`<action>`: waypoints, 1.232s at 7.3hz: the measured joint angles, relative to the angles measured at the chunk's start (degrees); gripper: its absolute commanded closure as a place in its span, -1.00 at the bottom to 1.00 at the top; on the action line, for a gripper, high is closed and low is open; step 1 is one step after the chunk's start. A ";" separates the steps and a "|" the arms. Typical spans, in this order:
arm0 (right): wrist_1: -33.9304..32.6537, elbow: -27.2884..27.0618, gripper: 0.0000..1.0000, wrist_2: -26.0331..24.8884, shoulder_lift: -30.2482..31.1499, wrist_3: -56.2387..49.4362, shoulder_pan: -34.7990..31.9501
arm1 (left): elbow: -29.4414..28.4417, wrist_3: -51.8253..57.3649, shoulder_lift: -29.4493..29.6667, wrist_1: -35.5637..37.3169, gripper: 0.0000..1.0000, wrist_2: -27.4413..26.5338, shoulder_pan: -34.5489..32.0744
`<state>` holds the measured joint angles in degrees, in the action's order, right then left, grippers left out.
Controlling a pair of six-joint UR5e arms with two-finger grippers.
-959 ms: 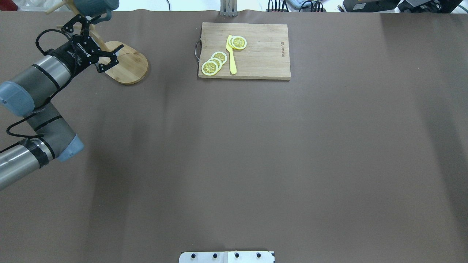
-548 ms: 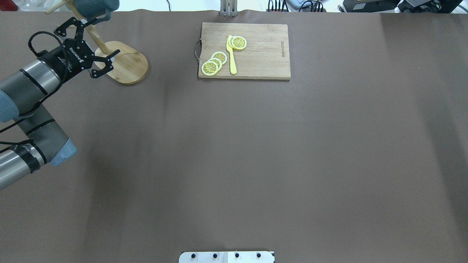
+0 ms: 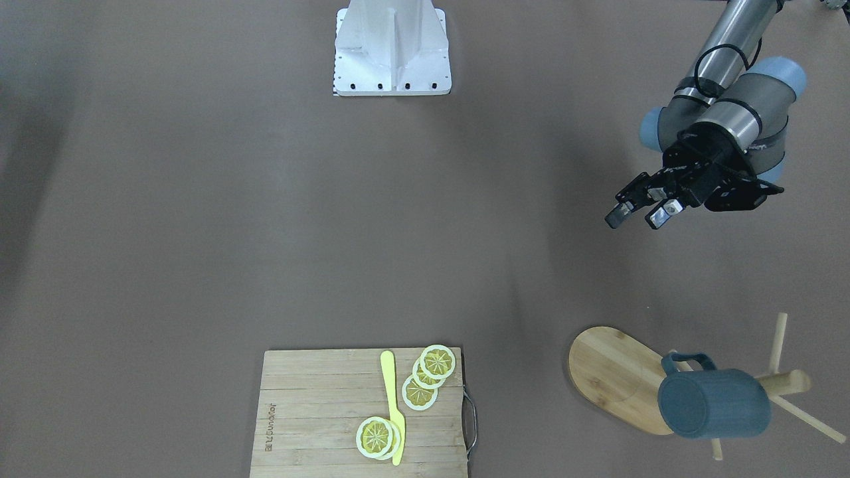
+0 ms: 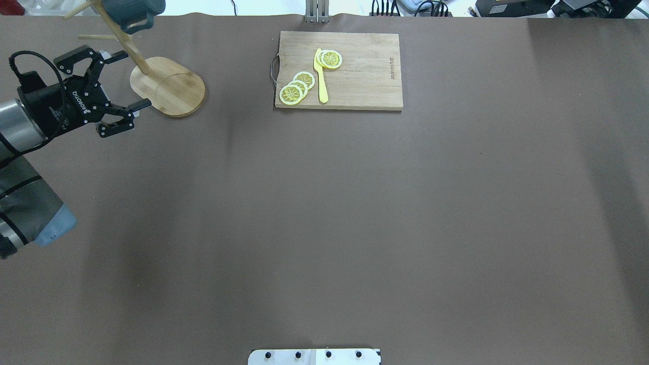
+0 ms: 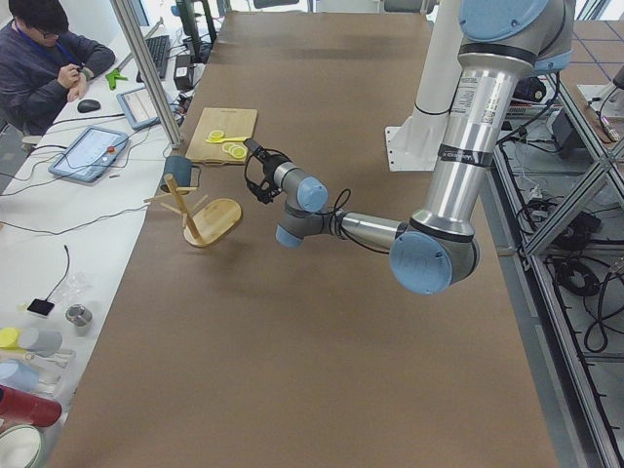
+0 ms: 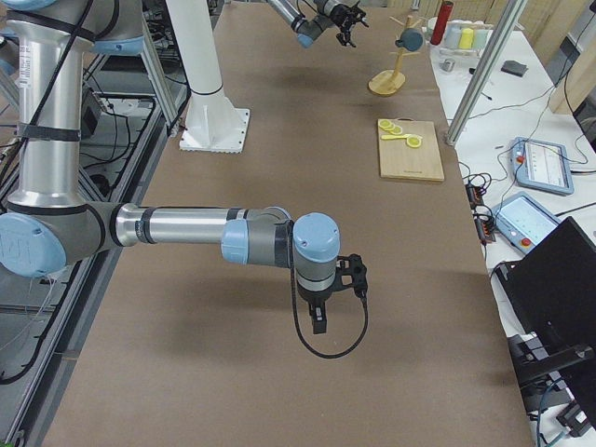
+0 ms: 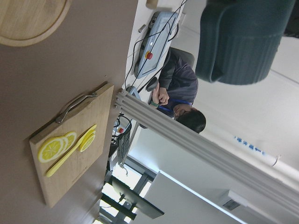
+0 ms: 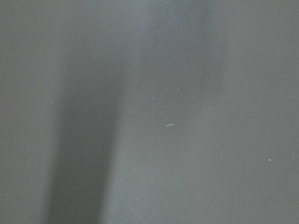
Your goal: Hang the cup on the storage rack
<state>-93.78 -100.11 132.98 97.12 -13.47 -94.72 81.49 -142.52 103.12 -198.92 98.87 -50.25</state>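
The dark blue-grey cup (image 3: pixel 714 403) hangs by its handle on a peg of the wooden storage rack (image 3: pixel 614 378), clear of the table. It also shows at the top left of the overhead view as the cup (image 4: pixel 133 7) above the rack's oval base (image 4: pixel 170 86). My left gripper (image 3: pixel 632 220) is open and empty, apart from the rack on the robot's side; overhead, the left gripper (image 4: pixel 135 78) sits just left of the base. The left wrist view looks up at the hanging cup (image 7: pixel 243 42). My right gripper (image 6: pixel 321 312) shows only in the exterior right view, open and empty above the table.
A rectangular cutting board (image 4: pixel 365 71) with lemon slices (image 4: pixel 296 87) and a yellow knife (image 4: pixel 321 76) lies at the far middle of the table. The robot's white base plate (image 3: pixel 392 46) is at the near edge. A person (image 5: pixel 44 58) sits beyond the table's far side.
My left gripper has drawn back from the rack, toward the robot and the left edge, staying open. The cup stays hung on the rack.
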 measured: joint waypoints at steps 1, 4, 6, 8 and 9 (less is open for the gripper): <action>0.00 0.00 -1.00 0.00 0.01 0.01 0.01 | 2.27 4.04 -0.82 2.48 -0.99 7.32 -4.35; 0.00 -0.07 -1.00 0.00 0.21 0.02 -0.02 | 6.31 27.14 -2.59 12.87 -0.99 24.54 -17.16; 0.00 -0.09 -1.00 0.00 0.21 0.02 -0.03 | 6.91 48.68 -5.40 20.88 -0.99 26.18 -20.26; 0.00 -0.09 -1.00 0.00 0.18 0.02 -0.03 | 7.29 69.61 -7.68 31.22 -0.99 26.28 -22.33; 0.00 -0.09 -1.00 0.00 0.18 0.02 -0.03 | 7.45 79.73 -8.64 36.64 -0.99 26.34 -23.51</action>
<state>-93.78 -100.20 132.98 97.30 -13.45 -94.75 88.94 -62.79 94.48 -162.28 125.21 -73.76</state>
